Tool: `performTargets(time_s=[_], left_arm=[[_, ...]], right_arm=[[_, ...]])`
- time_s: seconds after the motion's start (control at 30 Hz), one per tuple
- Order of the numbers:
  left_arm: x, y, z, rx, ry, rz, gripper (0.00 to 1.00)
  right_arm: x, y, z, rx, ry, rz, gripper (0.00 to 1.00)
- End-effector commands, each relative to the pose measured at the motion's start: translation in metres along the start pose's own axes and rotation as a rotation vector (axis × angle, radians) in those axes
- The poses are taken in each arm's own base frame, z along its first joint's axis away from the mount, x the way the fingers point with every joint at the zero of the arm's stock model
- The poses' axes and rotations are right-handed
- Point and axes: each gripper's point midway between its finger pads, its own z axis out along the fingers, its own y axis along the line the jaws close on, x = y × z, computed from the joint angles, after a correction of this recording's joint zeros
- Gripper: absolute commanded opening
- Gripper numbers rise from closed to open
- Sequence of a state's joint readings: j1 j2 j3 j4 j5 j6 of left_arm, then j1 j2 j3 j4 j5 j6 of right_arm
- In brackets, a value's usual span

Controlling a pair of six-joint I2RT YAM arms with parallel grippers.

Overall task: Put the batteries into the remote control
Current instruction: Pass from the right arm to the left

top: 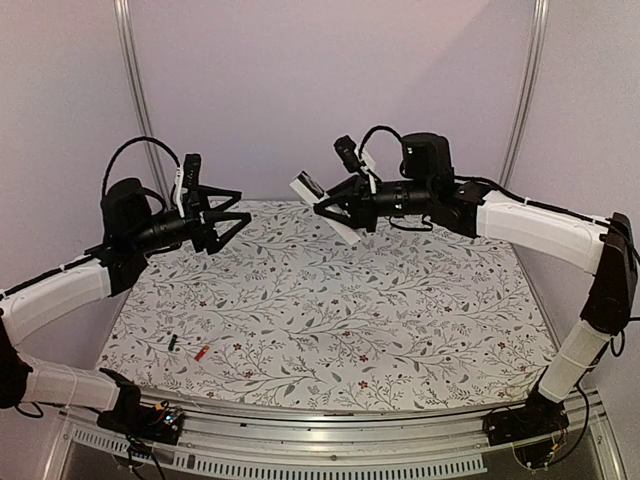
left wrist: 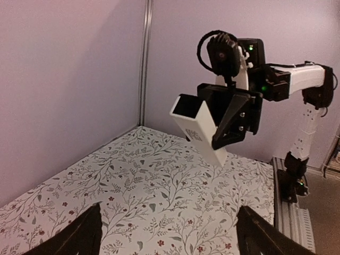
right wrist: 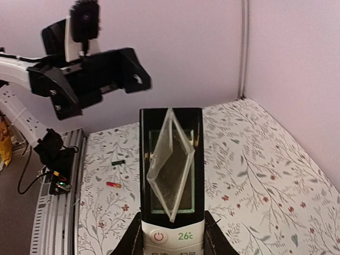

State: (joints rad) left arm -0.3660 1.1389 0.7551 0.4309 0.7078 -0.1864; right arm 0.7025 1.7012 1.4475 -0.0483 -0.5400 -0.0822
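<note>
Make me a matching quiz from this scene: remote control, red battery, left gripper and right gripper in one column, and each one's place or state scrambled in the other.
Column one
1. remote control
2. red battery
3. left gripper
4. right gripper

Column two
A. jaws wide apart, holding nothing
B. held tilted in the air above the table
C. jaws closed on the remote control
D. lying on the table beside the green battery

Pairs: 1-B, 2-D, 3-A, 4-C
</note>
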Motion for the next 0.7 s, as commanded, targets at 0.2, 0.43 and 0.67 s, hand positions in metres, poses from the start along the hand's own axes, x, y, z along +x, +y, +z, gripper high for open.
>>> performTargets(time_s=[0.2, 0.43, 0.67], left_arm=[[-0.005, -0.099, 0.006, 0.398, -0.034, 0.047, 0.87], [-0.018, -0.108, 0.021, 0.359, -0.067, 0.028, 0.70], [-0.027, -0.105, 0.038, 0.302, -0.078, 0.014, 0.52]], right_arm=[[-0.032, 0.111, 0.013, -0.446, -0.147, -0.186, 0.00], [-0.032, 0.125, 0.016, -0.465, -0.143, -0.198, 0.00], [-0.027, 0.132, 0.016, -0.478, -0.120, -0.221, 0.00]])
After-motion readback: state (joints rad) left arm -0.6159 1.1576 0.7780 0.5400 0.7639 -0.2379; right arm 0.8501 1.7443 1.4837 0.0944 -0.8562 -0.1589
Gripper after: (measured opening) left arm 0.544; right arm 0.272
